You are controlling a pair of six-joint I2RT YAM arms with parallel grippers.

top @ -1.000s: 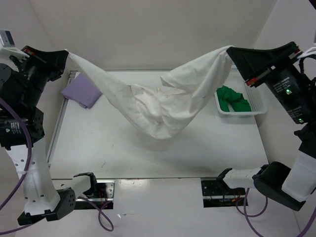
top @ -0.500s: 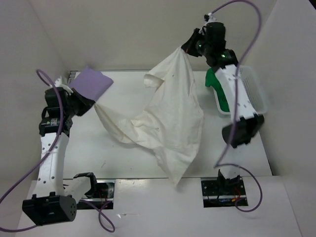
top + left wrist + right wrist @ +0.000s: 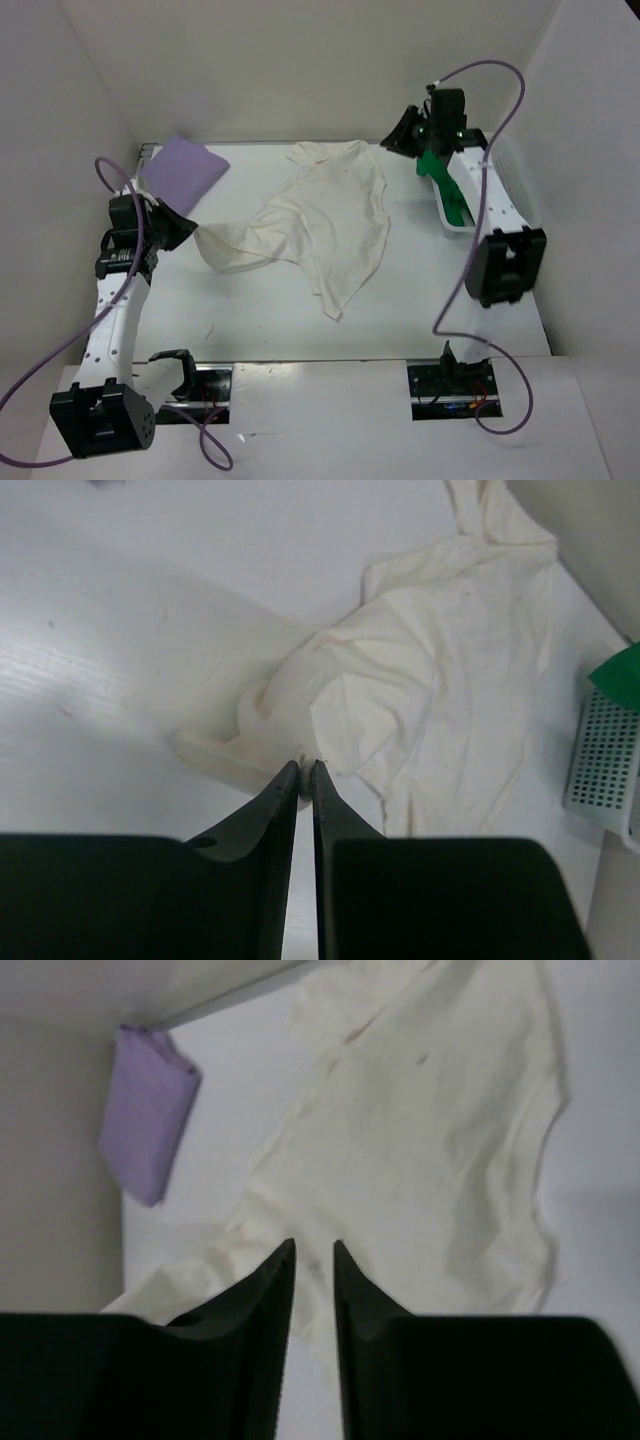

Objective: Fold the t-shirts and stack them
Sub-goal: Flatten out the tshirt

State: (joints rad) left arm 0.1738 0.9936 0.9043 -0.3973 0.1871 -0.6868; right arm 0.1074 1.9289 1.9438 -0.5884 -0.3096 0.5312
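The white t-shirt (image 3: pixel 325 222) lies spread and creased across the middle of the table. Its left end is drawn into a twisted strip that runs up to my left gripper (image 3: pixel 190 229). In the left wrist view that gripper (image 3: pixel 305 764) is shut on a small bunch of the white t-shirt (image 3: pixel 440 670) at its tips. My right gripper (image 3: pixel 390 142) hovers at the far right, just off the shirt's far edge. It stands open (image 3: pixel 313 1245) with nothing between its fingers and the white t-shirt (image 3: pixel 430 1130) below. A folded lavender t-shirt (image 3: pixel 185 168) lies far left. A green t-shirt (image 3: pixel 447 188) sits in the basket.
The white mesh basket (image 3: pixel 512 175) stands at the far right edge, partly under the right arm. White walls close in the back and both sides. Purple cables loop over both arms. The lavender t-shirt (image 3: pixel 148 1110) sits close to the back left corner.
Both arms have come down and the white shirt has gone from hanging between them to lying on the table. The right gripper has let go and opened; the left still pinches its end.
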